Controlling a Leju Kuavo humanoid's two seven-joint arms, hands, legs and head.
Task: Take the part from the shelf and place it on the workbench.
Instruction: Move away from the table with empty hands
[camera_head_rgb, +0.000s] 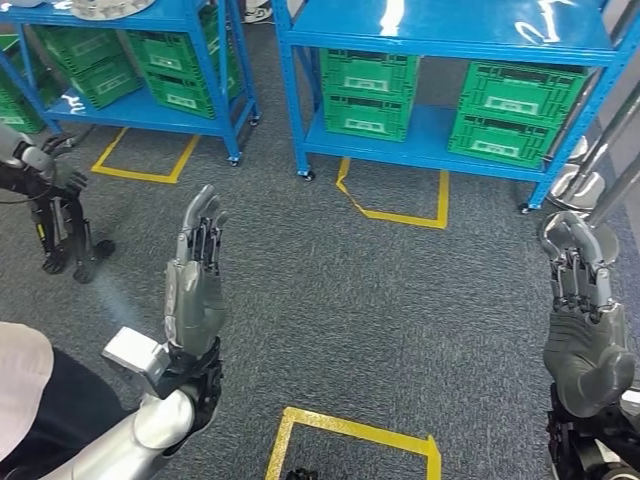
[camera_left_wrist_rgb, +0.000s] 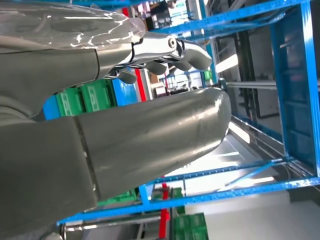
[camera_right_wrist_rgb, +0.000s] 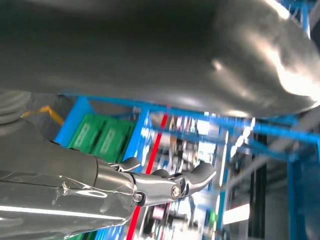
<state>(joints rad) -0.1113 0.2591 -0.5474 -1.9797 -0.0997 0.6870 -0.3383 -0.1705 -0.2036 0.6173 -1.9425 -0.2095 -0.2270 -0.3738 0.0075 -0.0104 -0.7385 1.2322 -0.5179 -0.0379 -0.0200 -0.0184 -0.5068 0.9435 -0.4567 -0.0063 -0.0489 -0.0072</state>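
My left hand (camera_head_rgb: 195, 285) is raised over the grey carpet, fingers up and apart, holding nothing. My right hand (camera_head_rgb: 585, 325) is raised at the right edge, also empty with its fingers apart. A blue shelf (camera_head_rgb: 445, 40) stands ahead with green crates (camera_head_rgb: 368, 92) on its lower level. A second blue shelf (camera_head_rgb: 189, 20) at the upper left carries a pale round part (camera_head_rgb: 109, 8) on its top board, cut off by the frame edge. In the left wrist view my left hand (camera_left_wrist_rgb: 113, 125) is empty before blue shelving (camera_left_wrist_rgb: 294, 90). In the right wrist view my right hand (camera_right_wrist_rgb: 151, 185) is empty too.
Yellow floor tape marks boxes (camera_head_rgb: 355, 435) near my feet and below each shelf (camera_head_rgb: 392, 205). Another robot's dark arm and hand (camera_head_rgb: 53, 215) reach in at the left. A person's white shirt (camera_head_rgb: 19, 385) is at the lower left. Chrome posts (camera_head_rgb: 596, 170) stand at the right.
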